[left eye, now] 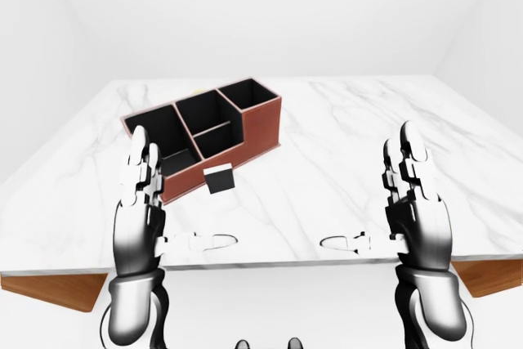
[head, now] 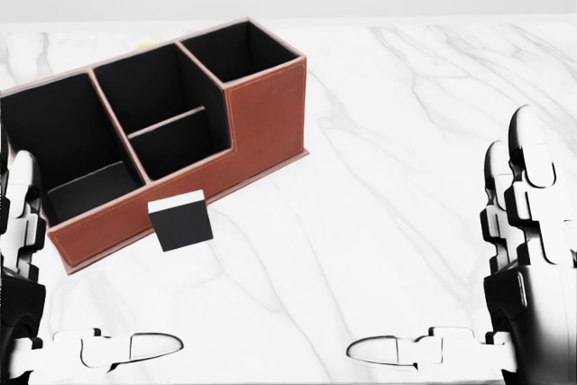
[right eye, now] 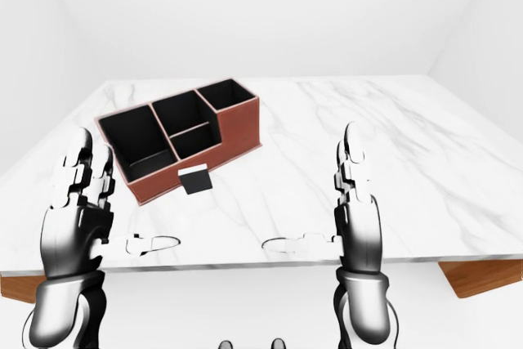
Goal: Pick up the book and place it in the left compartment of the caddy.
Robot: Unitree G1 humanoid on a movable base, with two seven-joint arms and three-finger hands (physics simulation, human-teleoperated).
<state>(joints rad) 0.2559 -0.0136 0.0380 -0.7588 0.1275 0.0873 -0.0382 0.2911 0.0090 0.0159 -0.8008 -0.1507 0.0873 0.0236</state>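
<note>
Table [left eye: 343,145]: white marble top; its near edge runs just below both hands in the left-eye view, with brown wood showing under the corners. A wide bare stretch lies between and beyond the hands, most of it toward the right hand's side.
Caddy [head: 261,105]: brown outside, black inside, set at an angle up and to the left in the head view, well beyond the left hand. Its left compartment [head: 54,137] is the widest, and its low outer wall faces the hands.
Left hand [left eye: 139,202]: raised, fingers [left eye: 139,161] straight up, thumb out sideways toward the right hand; spread wide, grasping nothing.
Right hand [left eye: 413,202]: the same pose mirrored, fingers [head: 527,169] upright and spread, nothing in it.
Book [head: 180,220]: small, black with a white top edge, standing against the caddy's low wall. It is beyond the left hand and a little toward the right hand, well apart from both.
View differences: the eye views show both forearms, the table's edges and the pale walls; the head view crops the left hand to a sliver but shows the caddy's dividers clearly.
</note>
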